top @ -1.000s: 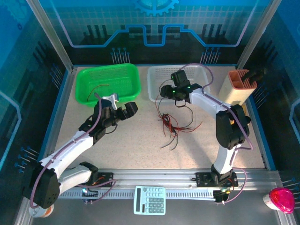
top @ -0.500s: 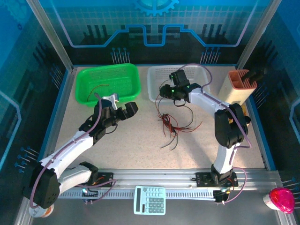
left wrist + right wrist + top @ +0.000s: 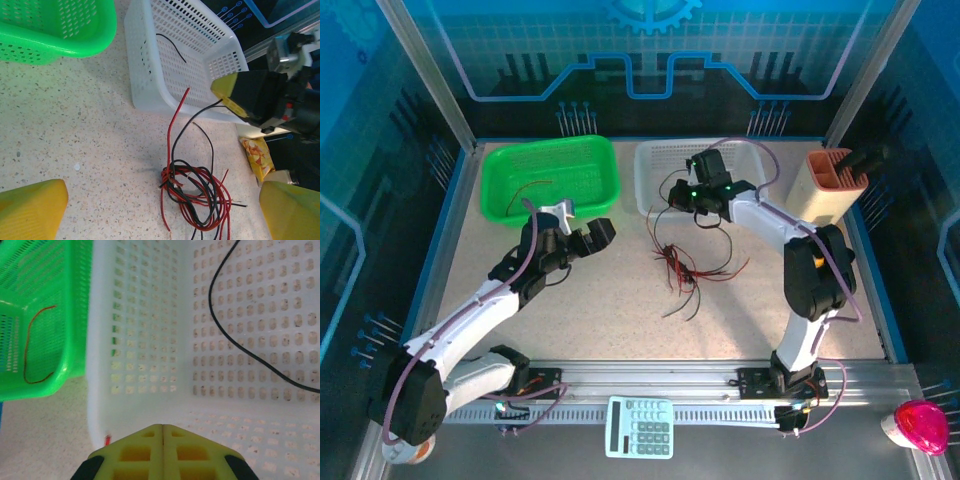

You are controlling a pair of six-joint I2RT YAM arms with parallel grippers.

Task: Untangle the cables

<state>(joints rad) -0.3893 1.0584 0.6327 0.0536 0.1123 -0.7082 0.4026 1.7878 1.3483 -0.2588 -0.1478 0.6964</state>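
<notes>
Though shut, R jaws by cables (image 3: 686, 268)

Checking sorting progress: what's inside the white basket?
One black wire lies on the floor of the white basket. The right end effector hides its near edge.

Table (image 3: 620, 310) bare btw cables (image 3: 685, 268) and arm bases: free approach from near side. Gap left of cables bare. Far side blocked: green basket (image 3: 575, 170), white basket (image 3: 642, 175), right gripper (image 3: 227, 90) clamped at its front wall w/ a wire strung up from cables.
</notes>
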